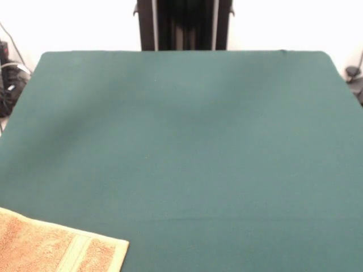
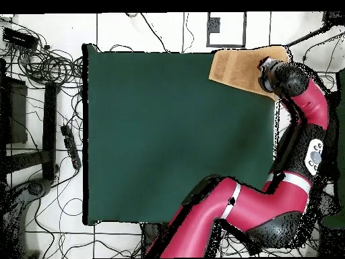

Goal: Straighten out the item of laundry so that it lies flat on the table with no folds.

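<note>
The orange-tan towel point(image 1: 45, 246) lies at the near left corner of the green table point(image 1: 181, 141). It runs off the picture's bottom and left edges, and a paler stripe point(image 1: 74, 252) crosses it. In the overhead view the towel point(image 2: 236, 71) lies at the table's point(image 2: 168, 135) top right corner and looks flat. The red arm reaches up along the table's right side. Its gripper point(image 2: 268, 73) hangs over the towel's right edge and hides that part. The gripper does not show in the front view.
The robot's black pedestal point(image 1: 184, 25) stands at the table's far side. Cables and dark gear point(image 2: 47, 67) lie on the white floor left of the table in the overhead view. More cables point(image 1: 8, 79) show at the front view's left edge.
</note>
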